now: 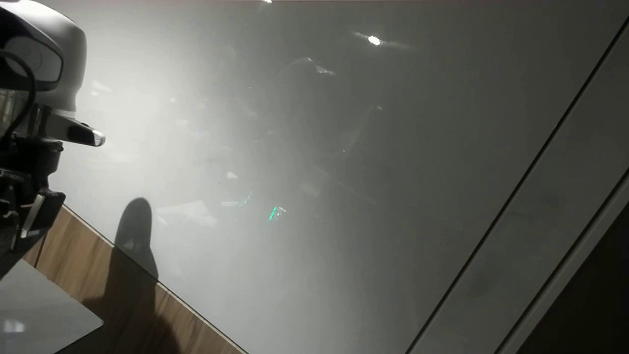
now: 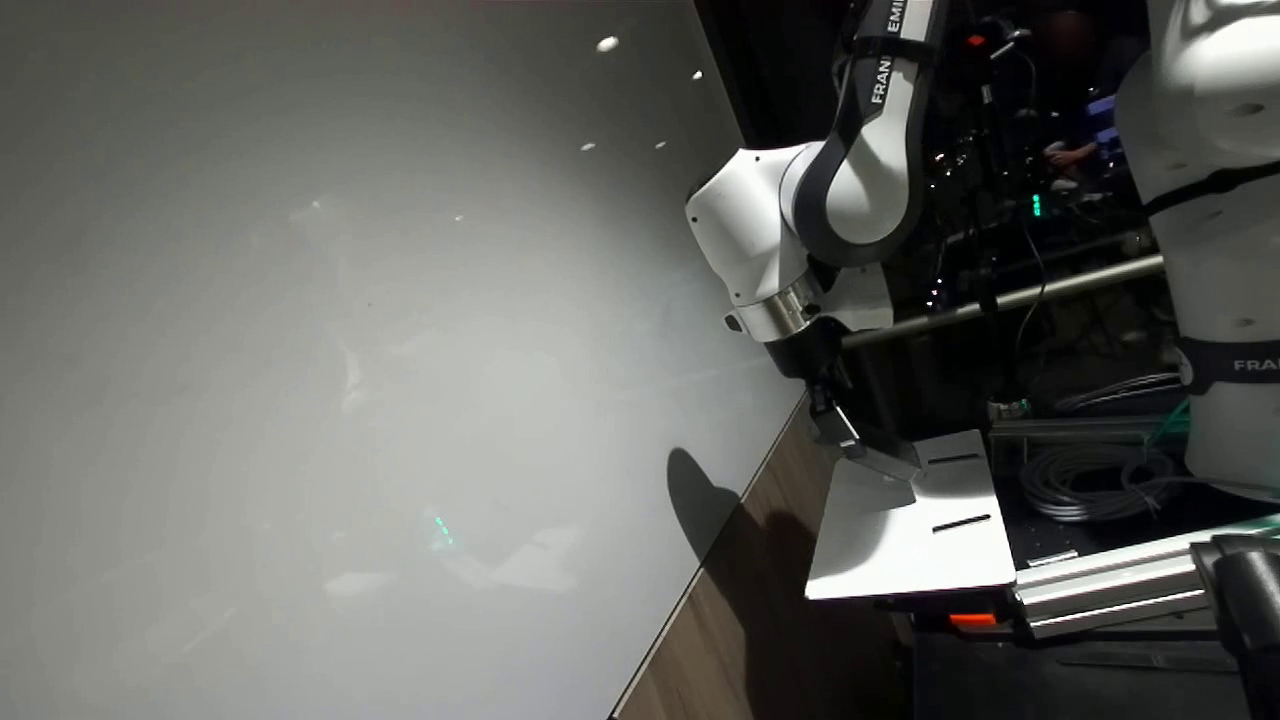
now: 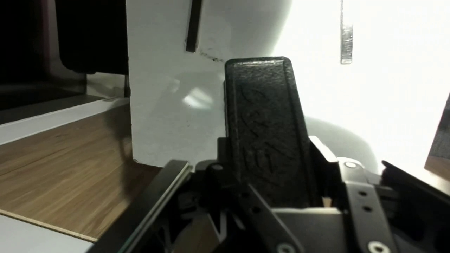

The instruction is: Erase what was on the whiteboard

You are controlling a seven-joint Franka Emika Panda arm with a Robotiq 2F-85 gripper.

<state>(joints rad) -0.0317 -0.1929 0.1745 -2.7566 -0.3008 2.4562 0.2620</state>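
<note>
The whiteboard [image 1: 344, 255] spreads as a glossy pale-grey panel over most of both exterior views, with glare spots and small green reflections on it. I can make out no clear writing on its surface. A black block that looks like an eraser [image 3: 265, 105] sticks out from my gripper [image 3: 270, 149] in the wrist view, its sides pressed between the fingers. In an exterior view the gripper [image 2: 838, 425] hangs tilted to the right of the whiteboard [image 2: 400, 300], apart from it, with the block over a white slotted plate. Whether block and plate touch, I cannot tell.
The white plate [image 2: 900, 550] with dark slots lies under the gripper. Between it and the whiteboard runs a brown wood-grain strip [image 2: 690, 660]. A metal rail [image 2: 1110, 590] and coiled cables [image 2: 1085, 485] sit near the robot's base. A dark line [image 1: 513, 196] crosses the panel.
</note>
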